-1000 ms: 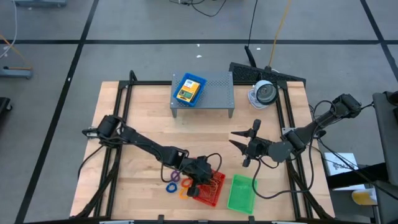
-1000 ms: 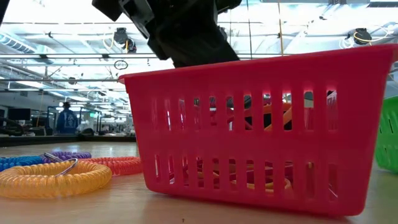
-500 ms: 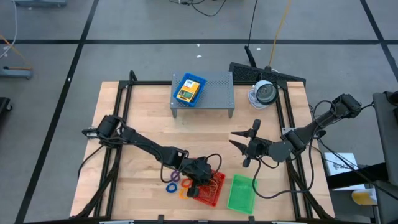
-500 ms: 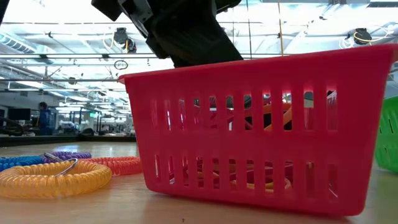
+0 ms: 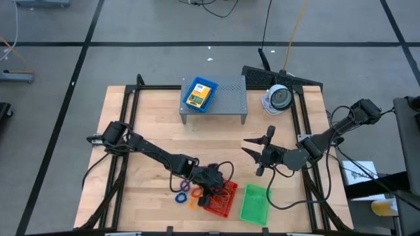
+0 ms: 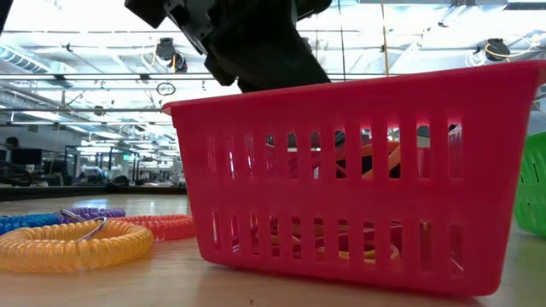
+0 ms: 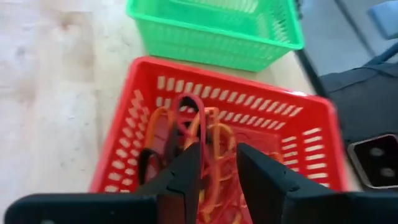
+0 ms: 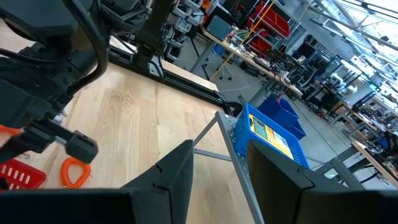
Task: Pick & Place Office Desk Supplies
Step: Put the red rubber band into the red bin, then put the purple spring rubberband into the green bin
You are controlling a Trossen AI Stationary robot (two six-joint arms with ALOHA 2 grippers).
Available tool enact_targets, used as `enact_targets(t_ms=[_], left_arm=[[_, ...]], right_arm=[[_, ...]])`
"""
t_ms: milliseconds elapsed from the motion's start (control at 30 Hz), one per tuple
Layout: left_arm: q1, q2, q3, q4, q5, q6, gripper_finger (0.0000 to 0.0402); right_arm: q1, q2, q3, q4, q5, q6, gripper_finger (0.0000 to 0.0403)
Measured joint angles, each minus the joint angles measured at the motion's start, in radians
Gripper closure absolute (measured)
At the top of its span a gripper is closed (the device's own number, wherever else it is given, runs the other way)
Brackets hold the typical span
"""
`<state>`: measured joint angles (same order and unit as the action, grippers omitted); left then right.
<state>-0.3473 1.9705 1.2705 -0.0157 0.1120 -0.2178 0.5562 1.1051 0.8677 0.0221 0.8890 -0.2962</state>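
Left hand hovers parted over red tray.

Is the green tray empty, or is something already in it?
Empty, as far as shown. In the high view the green tray shows only bare mesh, while the red tray beside it holds orange and red bands.

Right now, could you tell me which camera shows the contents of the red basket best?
The left wrist view: it looks down into the red basket, showing tangled reddish and orange bands. The high view shows the basket small, partly under the left arm. The low view gives only glimpses through the slotted wall. The right wrist view shows just a corner.
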Motion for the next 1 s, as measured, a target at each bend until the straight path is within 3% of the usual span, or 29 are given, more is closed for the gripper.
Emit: enact_targets(t_ms=[567, 833, 1000], left_arm=[[-0.049, -0.023, 0.001, -0.020, -0.265, 0.079, 0.0289], [-0.062, -0.045, 0.001, -0.052, -0.297, 0.064, 0.0289], [-0.073, -0.091, 0.005, -0.158, -0.321, 0.040, 0.0289]], right_arm=[[0.000, 0.000, 0.000, 0.004, -0.001, 0.000, 0.0261], [0.000, 0.000, 0.000, 0.004, -0.001, 0.000, 0.0261], [0.000, 0.000, 0.000, 0.005, -0.001, 0.000, 0.0261]])
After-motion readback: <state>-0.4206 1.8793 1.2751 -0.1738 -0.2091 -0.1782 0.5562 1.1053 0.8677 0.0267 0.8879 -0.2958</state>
